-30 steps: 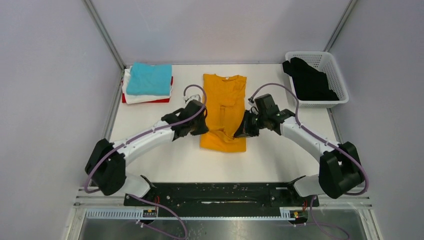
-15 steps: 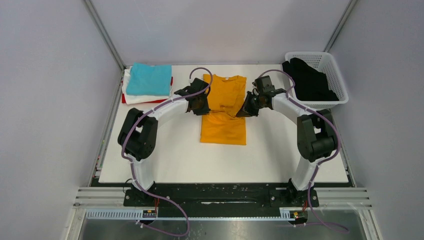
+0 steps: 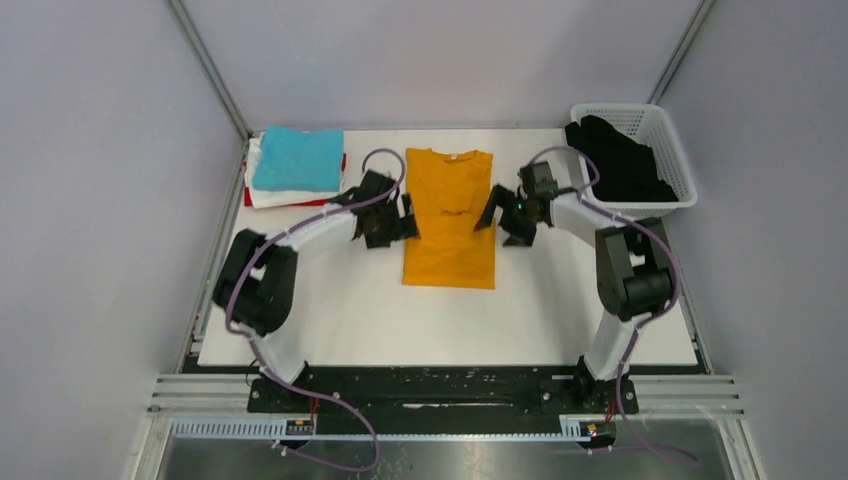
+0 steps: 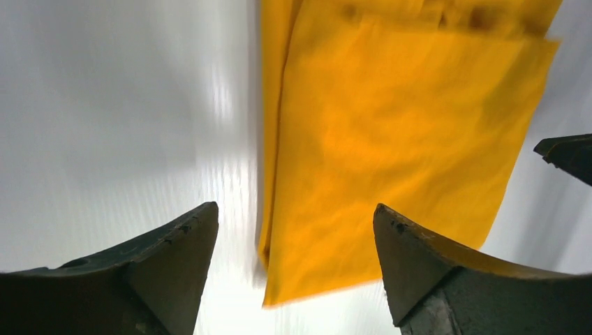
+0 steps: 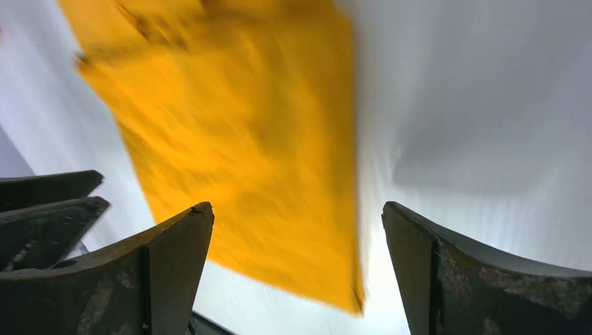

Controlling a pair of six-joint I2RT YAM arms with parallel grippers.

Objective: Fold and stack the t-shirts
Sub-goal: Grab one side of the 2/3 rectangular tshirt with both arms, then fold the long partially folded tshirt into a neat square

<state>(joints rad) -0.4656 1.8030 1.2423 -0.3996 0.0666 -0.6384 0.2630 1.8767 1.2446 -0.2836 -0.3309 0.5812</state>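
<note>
At table (image 3: pixel 340 310) centre, the mustard-orange t-shirt (image 3: pixel 449 225) lies flat, long axis 12–6, collar at 12. Left tool (image 3: pixel 397 222) sits just off its 9 o'clock edge and right tool (image 3: pixel 500 220) just off its 3 o'clock edge. Both have jaws apart and empty, and are equally near. Folded stack (image 3: pixel 297 160) is at 10 o'clock. There's open room toward 6 for an end-to-end fold.

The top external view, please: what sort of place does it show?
Likely a robot-lab test cell: plain grey panels enclose a white table with a stack of folded shirts and a basket.
</note>
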